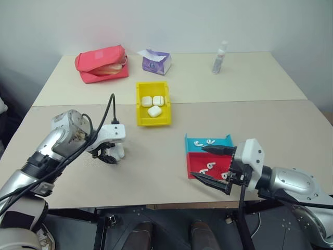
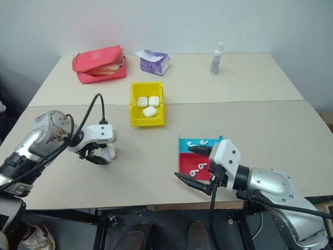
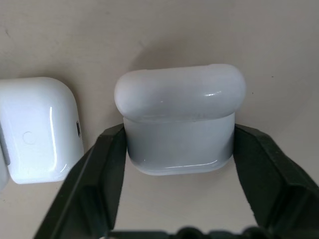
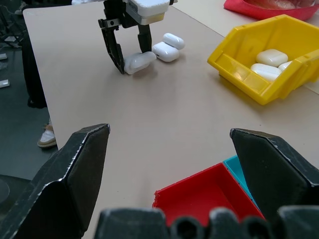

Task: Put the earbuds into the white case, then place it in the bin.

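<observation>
The left gripper (image 3: 179,144) is pointed steeply down at the table (image 1: 156,172), and its two black fingers (image 3: 99,174) are pressed against the opposite sides of a white case (image 3: 179,119) — the case is pinched between them while it lies on the tabletop. In the right wrist view the same grip is seen from across the table, with the case tilted between the fingertips. One more white case is seen just beside it on the table, its lid open.

At about one o'clock from the left gripper, near the middle of the table, the yellow bin (image 1: 153,104) is found, with three white cases (image 1: 154,103) lying inside it.

The right gripper (image 1: 216,169) is held almost level at the near right of the table, its fingers spread wide with nothing between them. It is placed just over the near edge of the red tray (image 1: 200,169); the blue tray (image 1: 208,141) is set touching the red one at its twelve o'clock side. Small white earbuds (image 1: 207,166) are seen in both trays.

At the far side of the table, a red pouch (image 1: 102,63) lies at eleven o'clock, a purple tissue pack (image 1: 155,61) at twelve — and a small clear bottle (image 1: 220,57) stands upright at one o'clock.
</observation>
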